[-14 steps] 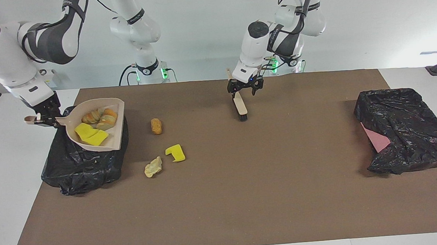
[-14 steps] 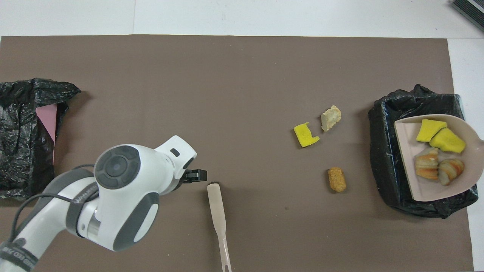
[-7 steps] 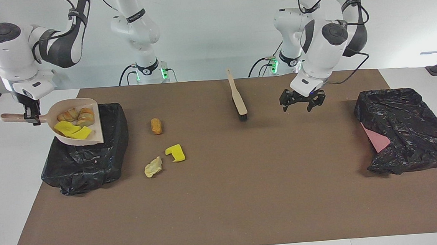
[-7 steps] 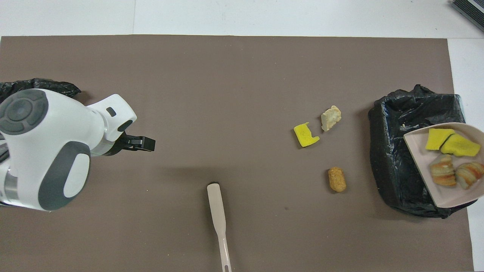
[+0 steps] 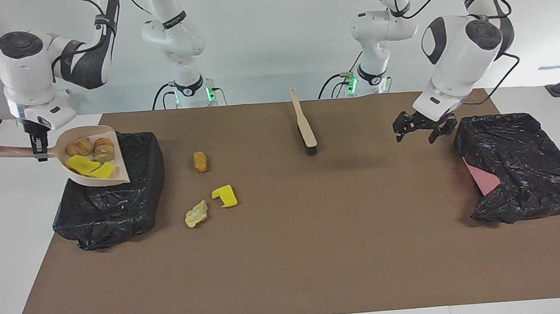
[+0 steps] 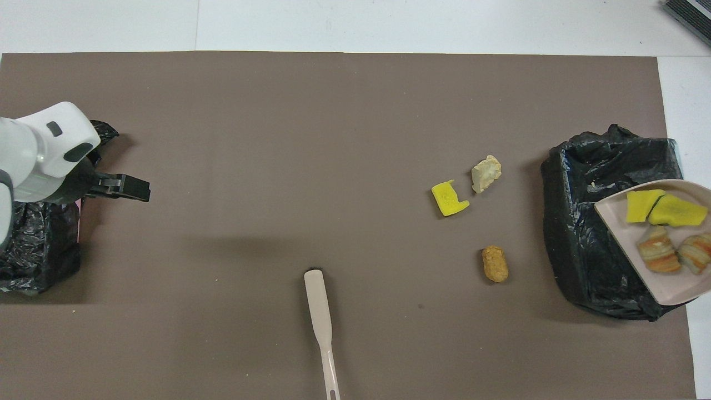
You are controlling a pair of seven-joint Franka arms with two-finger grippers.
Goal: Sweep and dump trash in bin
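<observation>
Dustpan (image 5: 95, 157) of trash (image 5: 88, 155) held over the bin (image 5: 111, 203).
Only the facing view shows the right gripper (image 5: 39, 150) pinching the pan's handle; overhead the pan is cut off at the frame edge. Three scraps (image 6: 464, 191) lie loose on the mat beside the bin. The left gripper (image 5: 424, 127), spread, hangs over open mat beside the second bag (image 5: 522, 164). The brush (image 5: 305, 123) lies alone.

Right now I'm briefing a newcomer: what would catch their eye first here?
The dustpan, loaded with sponge and bread scraps, held by the right gripper over the black bin at the right arm's end. Three scraps still lie on the mat beside that bin. The brush lies unheld mid-table; the open left gripper hangs by the other bin.
</observation>
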